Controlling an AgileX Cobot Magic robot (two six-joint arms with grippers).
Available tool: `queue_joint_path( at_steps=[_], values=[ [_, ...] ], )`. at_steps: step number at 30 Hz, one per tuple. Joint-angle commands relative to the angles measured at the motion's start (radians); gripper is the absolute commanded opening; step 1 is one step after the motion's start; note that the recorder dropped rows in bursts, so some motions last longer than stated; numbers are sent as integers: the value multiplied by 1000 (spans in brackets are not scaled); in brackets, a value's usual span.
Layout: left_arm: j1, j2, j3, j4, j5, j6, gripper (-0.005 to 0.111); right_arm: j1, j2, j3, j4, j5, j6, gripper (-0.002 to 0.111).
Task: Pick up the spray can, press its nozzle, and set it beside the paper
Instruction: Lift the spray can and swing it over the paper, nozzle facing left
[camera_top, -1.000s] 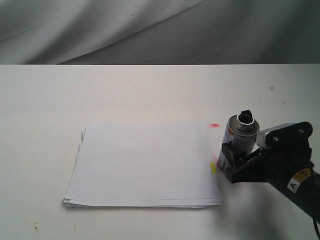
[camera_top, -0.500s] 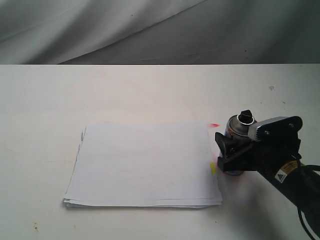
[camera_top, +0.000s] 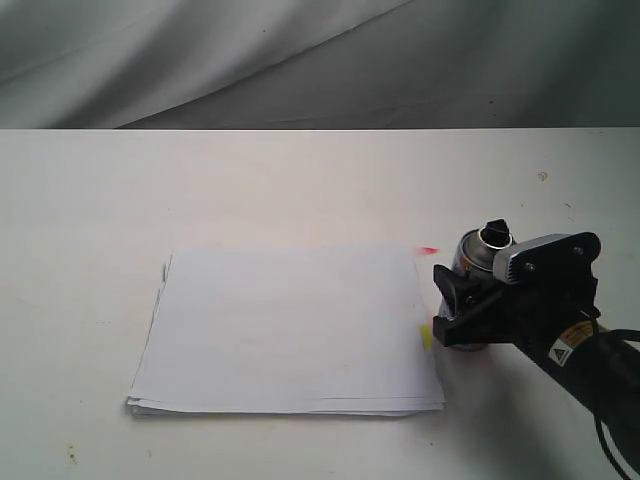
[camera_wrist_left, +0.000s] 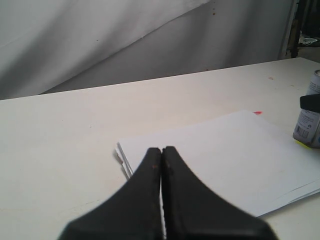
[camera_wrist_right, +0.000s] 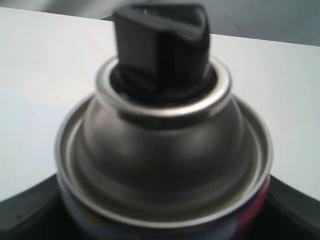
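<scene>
Right pincer (camera_top: 458, 306), black, warning sticker on its housing: fingers closed on either side of the spray can (camera_top: 478, 256), pinching the middle of its body. Spray can: silver cylinder, upright, base on the bench (camera_top: 300, 180), just beside the right-hand edge of the paper (camera_top: 290, 330), near that edge's far half; whether can and paper touch cannot be told. Nozzle (camera_top: 493, 232): black plastic button, seated in the centre of the can's domed top, uncovered; nothing presses on it. Paper: thin stack of white sheets, slightly misaligned, lying flat at mid-bench; small yellow mark (camera_top: 426, 337) on the edge facing the can, small red mark (camera_top: 428, 250) at the far right corner. Left pincer (camera_wrist_left: 161, 149), black: fingers pressed together, holding nothing, raised above the bench well apart from the can, paper ahead of it. Backdrop: grey draped cloth (camera_top: 300, 60) behind the bench.
</scene>
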Motion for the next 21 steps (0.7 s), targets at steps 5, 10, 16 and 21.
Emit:
queue_joint_path(
  at_steps=[5, 10, 16, 21],
  values=[
    [-5, -5, 4, -6, 2, -1, 0, 2, -137, -2, -25, 174, 2, 0],
    [-5, -5, 4, -6, 2, -1, 0, 2, -421, -33, -32, 537, 0, 0],
    [-5, -5, 4, -6, 2, -1, 0, 55, -646, -242, -38, 1140, 4, 0],
    [-5, -5, 4, -6, 2, -1, 0, 144, -727, -387, -160, 1408, 4, 0]
  ],
)
